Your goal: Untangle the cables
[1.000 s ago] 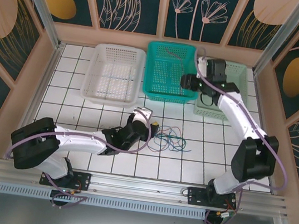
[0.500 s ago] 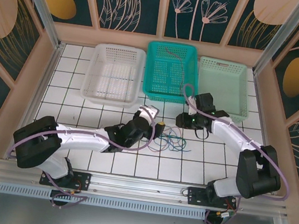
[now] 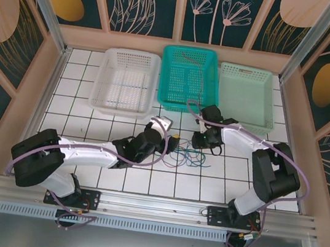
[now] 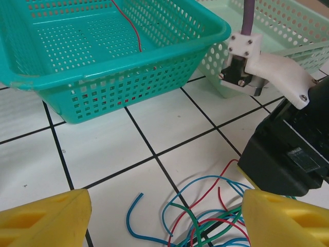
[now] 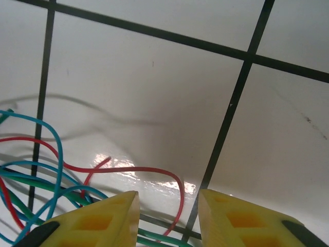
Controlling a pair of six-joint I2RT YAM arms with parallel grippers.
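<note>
**K:** Mid-table, between the teal basket [image 3: 183, 105] and the near edge: is that where the cables [image 3: 189, 155] are?

**M:** Yes. They form a loose knot of red, green and blue loops, flat on the tiles. One red wire [image 4: 134, 31] lies apart, inside the teal basket.

**K:** Jaws?

**M:** The left gripper [image 4: 164, 213] is spread wide and raised at the knot's left side, with strands below its fingers but nothing pinched. The right gripper [image 5: 168, 216] is narrowed to a slim gap over the right fringe. A red loop [image 5: 172, 182] runs into that gap, and I judge it is not yet clamped.

**K:** Step in hand?

**M:** Probably singling out that red strand. To do it well:
- Before closing, check that the gap holds red alone, with no green or blue sharing it.
- Bring the left gripper down on the rest of the knot to anchor it.
- Draw the red strand out slowly and low toward the table's right edge, so the loops slide rather than tighten.
- If the whole knot drags, stop and re-grip nearer a free end.
</note>
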